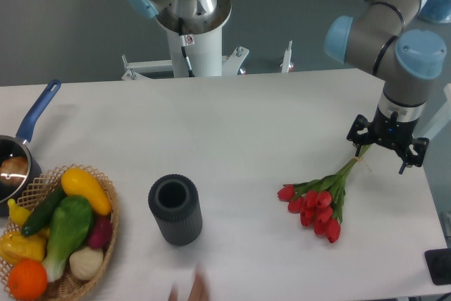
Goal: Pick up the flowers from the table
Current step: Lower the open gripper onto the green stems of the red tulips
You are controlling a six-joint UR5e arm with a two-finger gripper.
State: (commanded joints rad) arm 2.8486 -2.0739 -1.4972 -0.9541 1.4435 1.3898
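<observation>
The flowers point(318, 206), a small bunch of red tulips with green stems, lie on the white table point(232, 125) at the right. The buds point toward the front and the stems run up and to the right. My gripper point(387, 146) hangs straight down over the stem ends, close to the table near its right edge. Its jaws look spread open, and the stem tips reach the left finger point(358, 134). I cannot tell if the fingers touch the stems.
A dark ribbed cylindrical cup point(175, 209) stands upright at the front middle. A wicker basket point(106, 234) of vegetables sits at the front left, with a blue-handled pot point(32, 121) behind it. The robot's base point(192, 26) is at the back. A hand's fingertips point(192, 290) show at the bottom edge.
</observation>
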